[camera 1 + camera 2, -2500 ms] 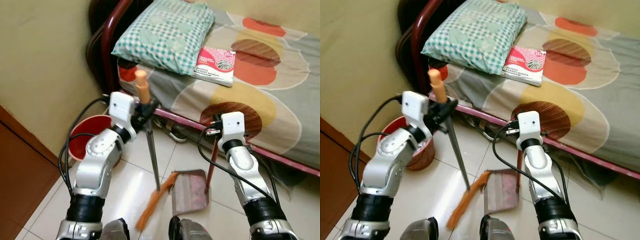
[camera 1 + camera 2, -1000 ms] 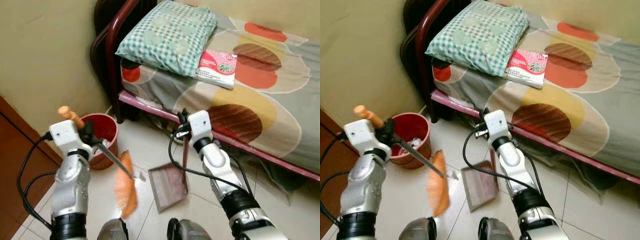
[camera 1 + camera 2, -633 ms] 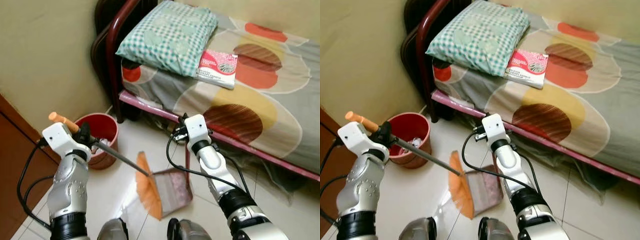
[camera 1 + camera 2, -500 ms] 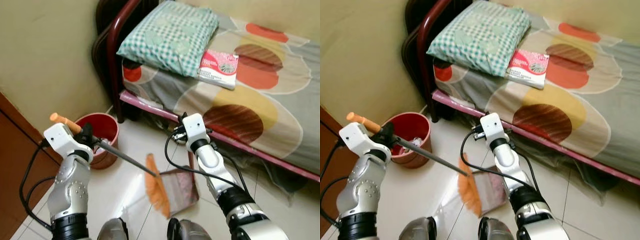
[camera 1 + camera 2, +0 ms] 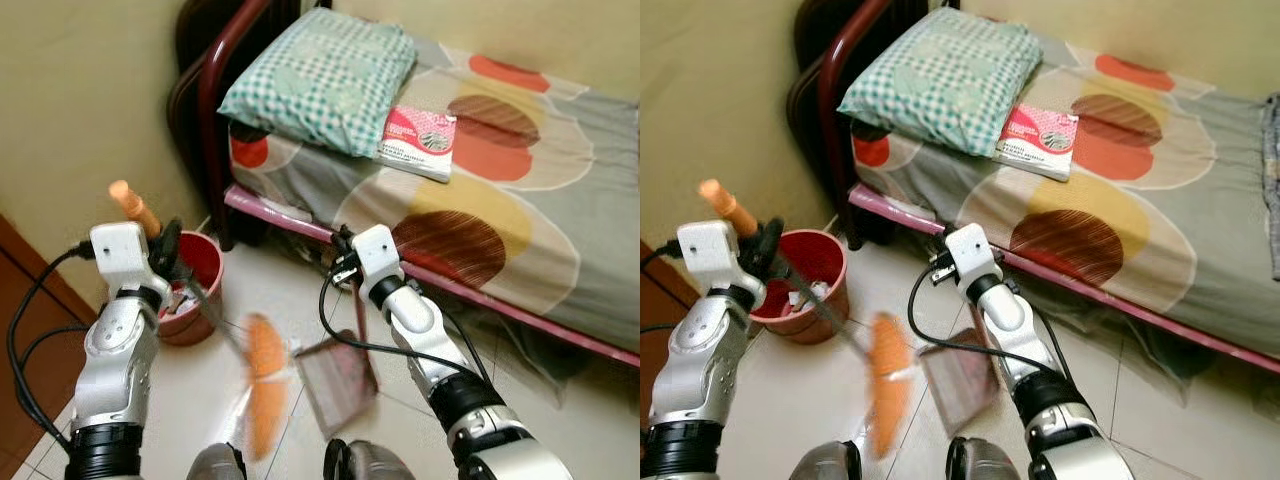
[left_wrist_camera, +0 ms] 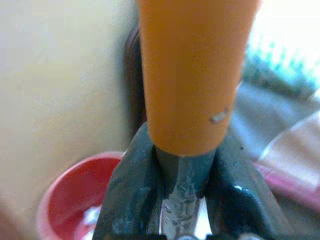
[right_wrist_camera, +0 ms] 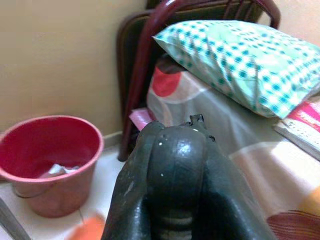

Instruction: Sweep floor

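Two pincers clamped: left pincer (image 6: 182, 175) grips broom (image 5: 262, 385) handle, axis slanting floorward; right pincer (image 7: 167, 165) grips dustpan (image 5: 338, 382) handle.

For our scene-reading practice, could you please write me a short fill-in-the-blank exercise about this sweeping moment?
1. The left gripper is shut on the handle of the ____.
2. The red bucket stands on the floor beside the ____.
3. On the bed, a pink book lies next to the checked ____.
4. The right gripper holds the upright handle of the ____.

Missing words: broom; wall; pillow; dustpan
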Robot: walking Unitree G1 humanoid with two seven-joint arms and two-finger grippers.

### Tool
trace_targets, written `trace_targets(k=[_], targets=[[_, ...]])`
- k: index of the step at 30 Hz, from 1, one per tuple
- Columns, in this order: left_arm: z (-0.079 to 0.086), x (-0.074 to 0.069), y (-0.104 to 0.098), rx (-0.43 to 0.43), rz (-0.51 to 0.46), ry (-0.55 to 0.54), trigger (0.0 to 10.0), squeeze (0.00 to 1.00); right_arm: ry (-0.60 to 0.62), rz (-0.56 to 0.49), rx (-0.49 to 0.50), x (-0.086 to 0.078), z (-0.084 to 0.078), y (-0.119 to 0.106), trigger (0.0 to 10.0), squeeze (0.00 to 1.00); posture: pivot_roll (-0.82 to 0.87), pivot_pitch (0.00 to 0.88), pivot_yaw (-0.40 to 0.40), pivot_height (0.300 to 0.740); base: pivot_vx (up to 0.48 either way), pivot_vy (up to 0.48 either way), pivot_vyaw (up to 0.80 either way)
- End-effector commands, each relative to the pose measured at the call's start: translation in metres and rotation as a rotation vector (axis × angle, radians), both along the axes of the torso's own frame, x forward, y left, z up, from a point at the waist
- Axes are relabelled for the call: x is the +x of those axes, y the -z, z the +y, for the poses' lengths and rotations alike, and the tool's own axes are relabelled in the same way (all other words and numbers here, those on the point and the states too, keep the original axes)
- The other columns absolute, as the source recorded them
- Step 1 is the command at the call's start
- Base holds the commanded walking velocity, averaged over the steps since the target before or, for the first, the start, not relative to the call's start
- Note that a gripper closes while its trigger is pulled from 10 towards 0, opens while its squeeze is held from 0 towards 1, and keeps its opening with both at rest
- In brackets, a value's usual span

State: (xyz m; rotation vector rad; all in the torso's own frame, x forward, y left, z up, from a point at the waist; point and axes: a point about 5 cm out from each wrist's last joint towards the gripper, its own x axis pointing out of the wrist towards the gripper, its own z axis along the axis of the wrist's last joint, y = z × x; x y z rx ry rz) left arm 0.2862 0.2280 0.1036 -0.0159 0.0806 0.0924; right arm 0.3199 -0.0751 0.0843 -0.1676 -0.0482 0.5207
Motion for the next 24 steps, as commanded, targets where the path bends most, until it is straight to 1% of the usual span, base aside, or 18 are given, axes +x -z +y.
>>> trace_targets(k=[1,3,5,10,12,15,16,19,24], targets=[[0.004,-0.003,0.004,0.039,0.016,-0.005,10.0,0.0,-0.022,-0.03,0.038,-0.001,0.001,-0.007,10.0,0.0,0.06,0.098,-0.089,0.74,0.0,0.0,0.0],[0.002,-0.004,0.007,0.07,0.018,0.009,10.0,0.0,-0.039,-0.04,0.053,-0.004,0.0,-0.009,10.0,0.0,0.06,0.095,-0.089,0.74,0.0,0.0,0.0],[0.0,-0.005,0.01,0.078,0.02,0.021,10.0,0.0,-0.052,-0.044,0.061,-0.007,0.0,-0.009,10.0,0.0,0.05,0.091,-0.091,0.74,0.0,0.0,0.26],[-0.005,-0.008,0.017,0.1,0.023,0.05,10.0,0.0,-0.083,-0.046,0.075,-0.011,0.0,-0.01,10.0,0.0,0.05,0.091,-0.091,0.74,0.0,0.0,0.77],[-0.006,-0.009,0.02,0.106,0.026,0.053,10.0,0.0,-0.082,-0.037,0.098,-0.012,-0.001,-0.011,10.0,0.0,0.06,0.085,-0.093,0.74,0.0,0.0,0.8],[-0.005,-0.01,0.022,0.113,0.028,0.052,10.0,0.0,-0.087,-0.048,0.135,-0.011,-0.002,-0.021,10.0,0.0,0.06,0.085,-0.093,0.74,0.0,-0.165,0.57],[-0.004,-0.01,0.023,0.114,0.027,0.049,10.0,0.0,-0.087,-0.062,0.158,-0.01,-0.004,-0.029,10.0,0.0,0.06,0.085,-0.093,0.74,0.0,-0.277,0.0],[-0.004,-0.011,0.023,0.114,0.026,0.048,10.0,0.0,-0.085,-0.065,0.167,-0.01,-0.004,-0.031,10.0,0.0,0.05,0.08,-0.093,0.74,0.0,-0.277,0.0],[-0.003,-0.01,0.024,0.112,0.023,0.044,10.0,0.0,-0.079,-0.086,0.183,-0.009,-0.01,-0.041,10.0,0.0,0.05,0.082,-0.086,0.74,0.0,-0.296,0.0]])
